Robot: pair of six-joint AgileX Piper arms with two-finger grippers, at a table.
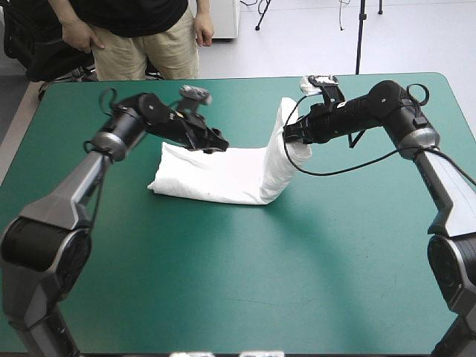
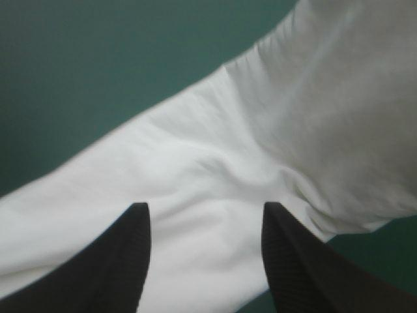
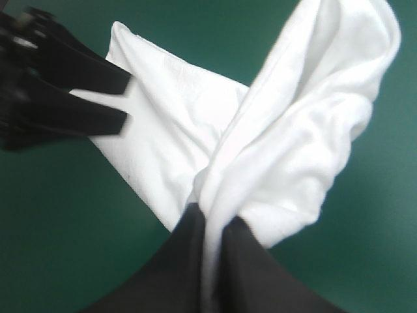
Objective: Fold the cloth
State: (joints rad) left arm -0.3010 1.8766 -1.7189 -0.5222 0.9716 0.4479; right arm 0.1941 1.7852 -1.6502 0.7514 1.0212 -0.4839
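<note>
White fabric short-sleeved T-shirt (image 1: 223,175), folded into a long narrow band, is lying near the middle of the teal-green table cover (image 1: 223,297), somewhat toward the far edge. We are seeing its long axis running across the table from left to right, roughly parallel to the far edge. Its left end is resting flat on the cover and pointing toward the table's left edge. Its right end is bending upward off the cover and rising toward the far edge, so the band is forming an L shape. The black, fin-fingered right gripper (image 3: 215,218) is pinching this raised end. Its fingers are pressing all but together with a fold of white fabric between them, and the rest of that end is hanging loosely ahead of it. The matching black left gripper (image 2: 206,207) is hovering at the far edge of the flat part, its fingers standing well apart and gripping nothing. We are unable to tell whether its tips are touching the fabric.
</note>
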